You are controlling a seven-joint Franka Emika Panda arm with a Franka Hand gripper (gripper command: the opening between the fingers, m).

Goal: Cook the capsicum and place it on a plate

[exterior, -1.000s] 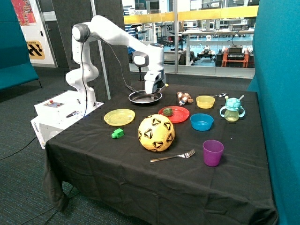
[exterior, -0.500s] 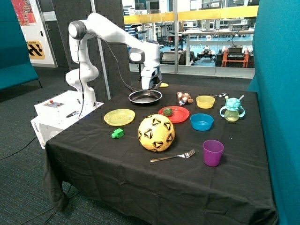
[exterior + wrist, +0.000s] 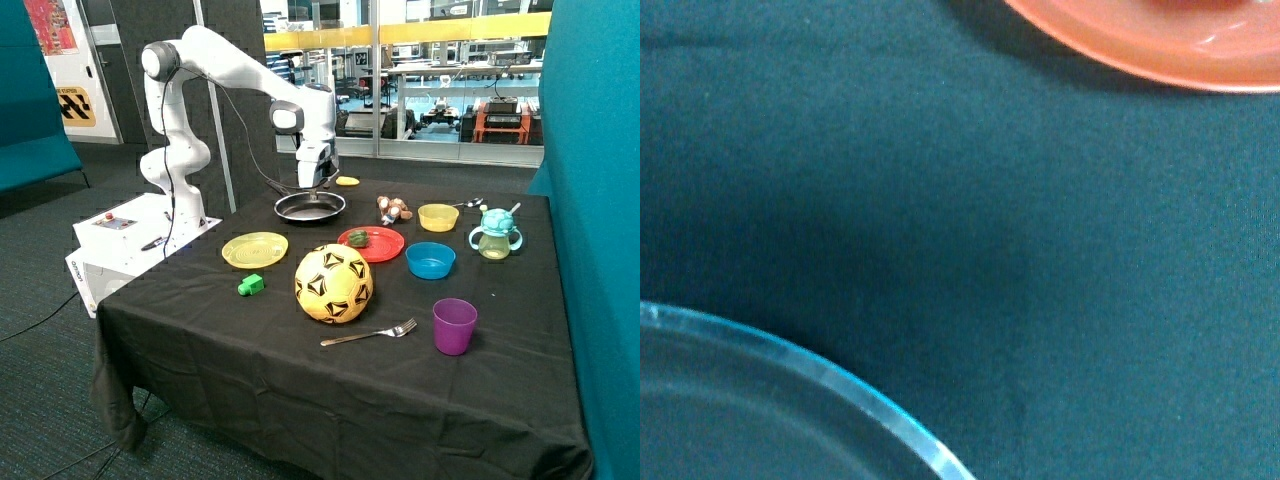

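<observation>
The small dark green capsicum (image 3: 357,238) lies on the red plate (image 3: 386,250) in the middle of the black-clothed table. The dark frying pan (image 3: 334,212) stands behind the plate and looks empty. My gripper (image 3: 308,183) hangs a little above the far edge of the pan, well apart from the capsicum. The wrist view shows only black cloth, part of the pan's rim (image 3: 790,360) and an edge of the red plate (image 3: 1160,50); the gripper itself does not show there.
A yellow plate (image 3: 254,249), a bright green blocky toy (image 3: 250,285) and a yellow-black ball (image 3: 333,283) lie in front of the pan. A blue bowl (image 3: 430,260), yellow bowl (image 3: 438,216), sippy cup (image 3: 495,234), purple cup (image 3: 454,326) and fork (image 3: 370,333) lie on the teal wall's side.
The gripper has risen from just over the pan and shifted toward the robot's base. The capsicum stays on the red plate.
</observation>
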